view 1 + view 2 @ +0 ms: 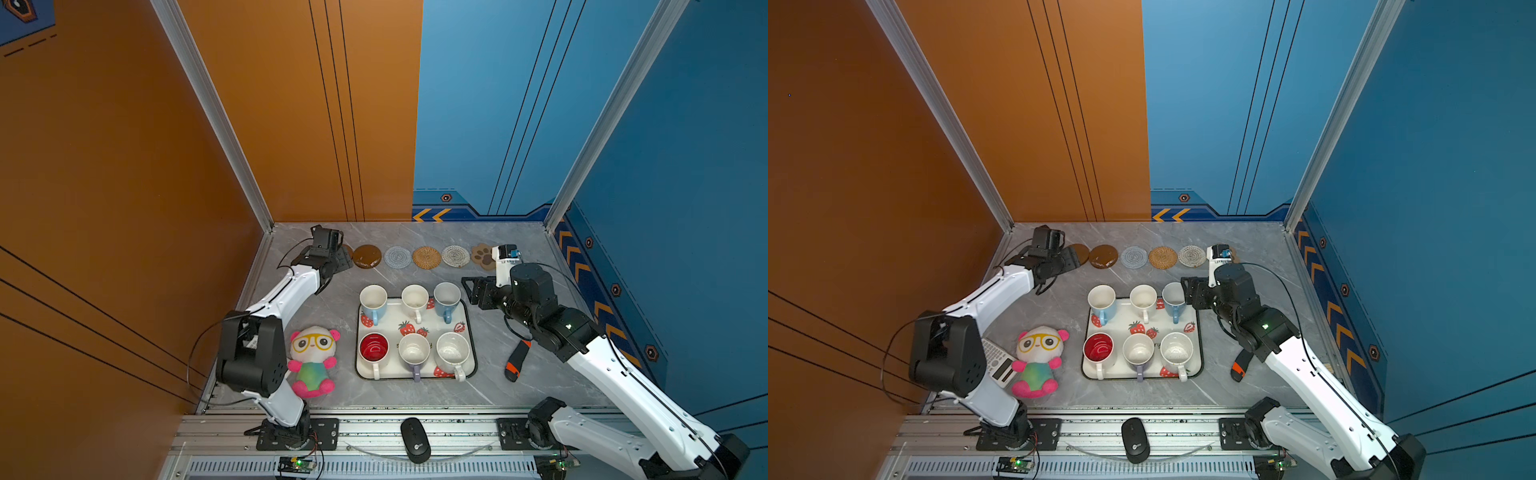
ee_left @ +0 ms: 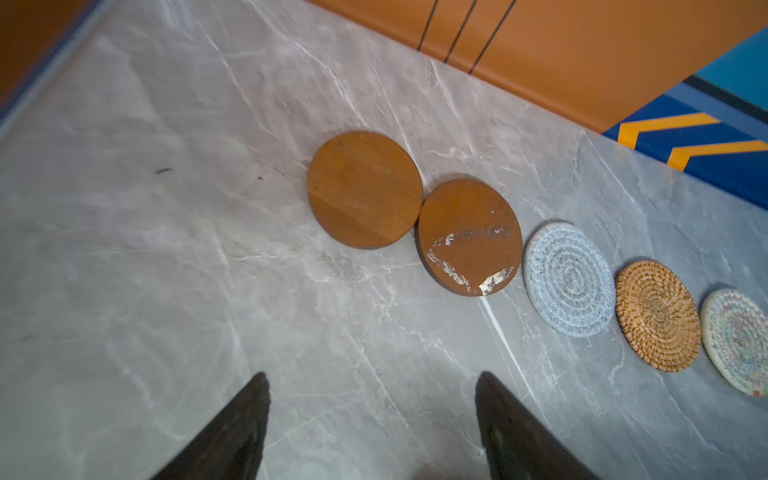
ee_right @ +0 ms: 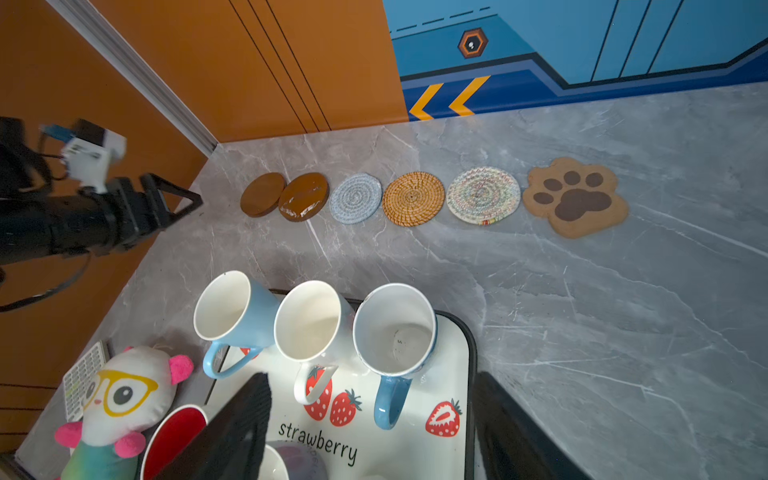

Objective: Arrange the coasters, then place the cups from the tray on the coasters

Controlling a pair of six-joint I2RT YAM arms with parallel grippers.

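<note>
Coasters (image 3: 413,199) in a row behind the tray (image 3: 471,374), six cups (image 3: 313,320) on it; we see left pincer (image 2: 372,376) and right pincer (image 3: 372,376) spread wide, empty.

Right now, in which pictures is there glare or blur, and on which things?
Left wrist view: white reflections streak the glossy brown round coaster, and the picture is slightly soft. Right wrist view: sharper; the light blue ceramic cup leans outward, stretched by the wide lens. Both top views: even light, only faint shadows, a small glint on that coaster.
</note>
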